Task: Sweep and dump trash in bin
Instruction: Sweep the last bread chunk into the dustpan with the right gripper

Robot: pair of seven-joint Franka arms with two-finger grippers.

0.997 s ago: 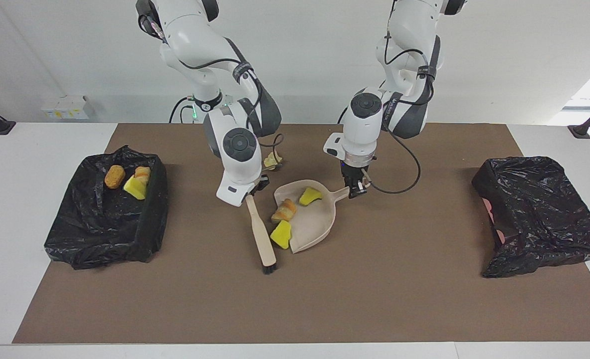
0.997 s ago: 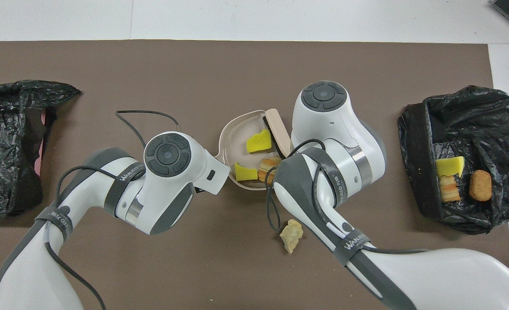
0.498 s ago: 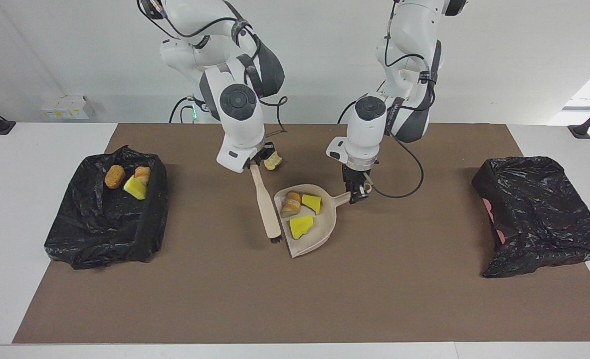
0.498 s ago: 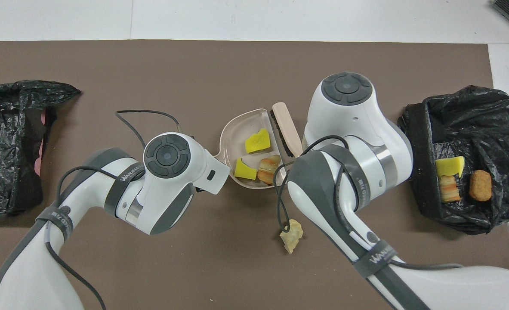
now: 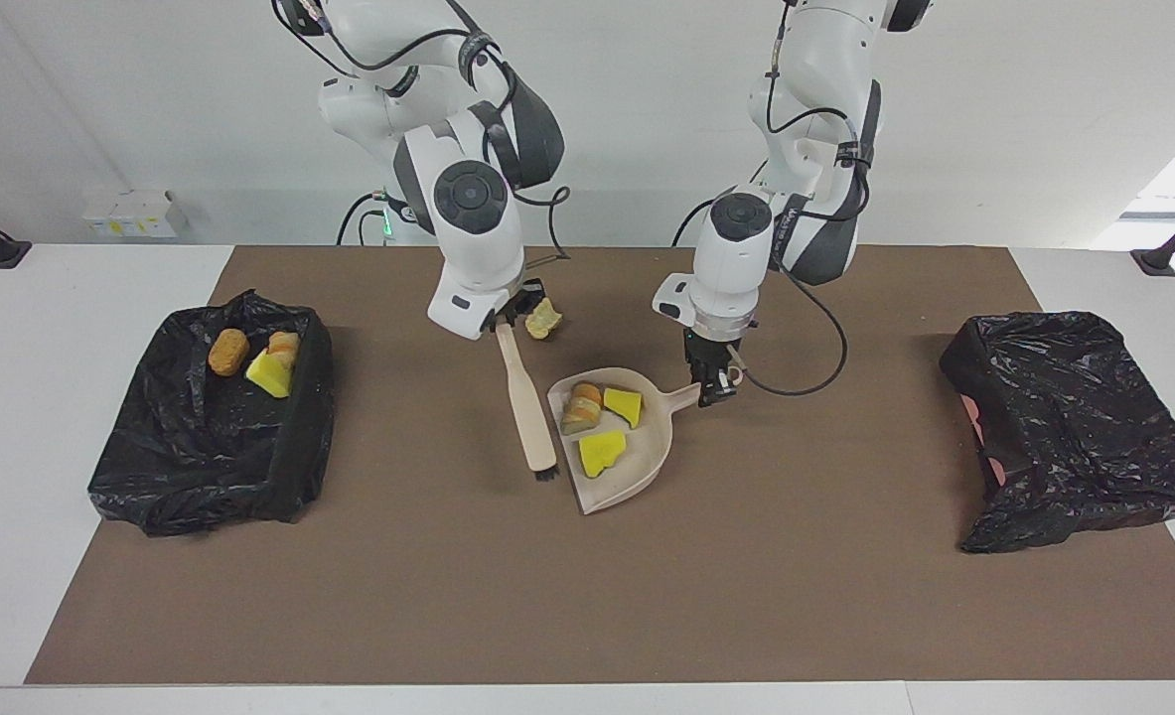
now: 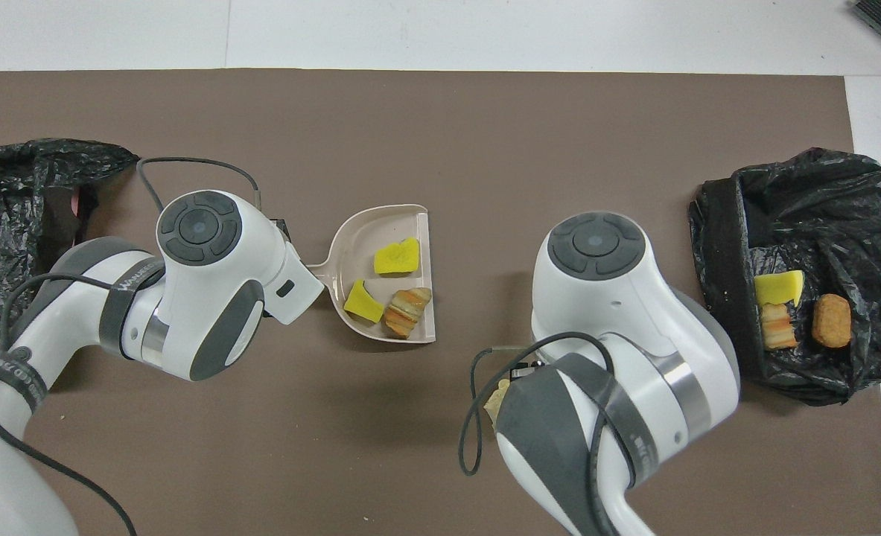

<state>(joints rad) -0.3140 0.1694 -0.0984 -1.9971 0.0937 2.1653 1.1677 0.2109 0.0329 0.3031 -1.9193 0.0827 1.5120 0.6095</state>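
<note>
1. The dustpan (image 5: 647,467) is gripped by its handle in the closed left claw (image 5: 714,382), with bare brown mat (image 5: 587,606) left open from it to the table edge farthest from the robots.
2. The brush (image 5: 527,402) is held by its handle end in the closed right claw (image 5: 508,320); its bristles are lifted away from the dustpan's open lip.
3. Three pieces of trash (image 5: 602,452) are seen in the dustpan, three more in the black bin (image 5: 210,467) at the right arm's end, and a pale chunk (image 5: 544,318) on the mat by the right claw.
4. A second black bag (image 5: 1074,427) is found at the left arm's end, well apart.
5. From overhead both claws and the brush are hidden under the arms; only the facing view shows them.
6. Lettering is carried on the arm bands (image 6: 131,279) but cannot be read surely.
</note>
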